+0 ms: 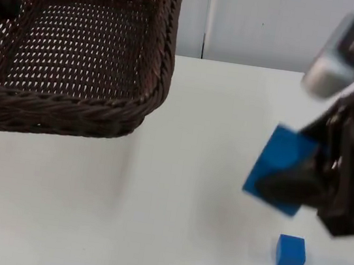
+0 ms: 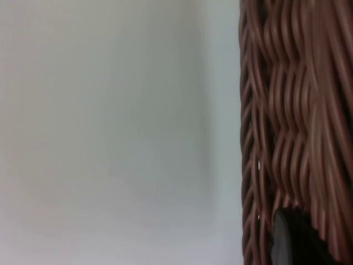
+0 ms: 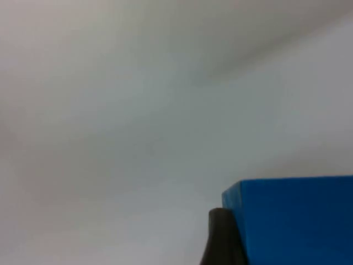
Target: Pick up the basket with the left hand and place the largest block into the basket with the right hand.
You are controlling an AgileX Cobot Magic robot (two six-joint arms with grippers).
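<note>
White table point(image 1: 151, 221), grey partition wall point(image 1: 258, 25)

Basket point(image 1: 76, 52) cut off at the far and left picture edges; weave seen from the left wrist point(image 2: 292, 127) blurred and cut off. Left gripper cut off at the left picture edge; jaw state not readable. Large blue block point(image 1: 276, 166) motion-blurred, right side covered by the right gripper point(image 1: 315, 185); cut off at the edge in the right wrist view point(image 3: 298, 221).
</note>
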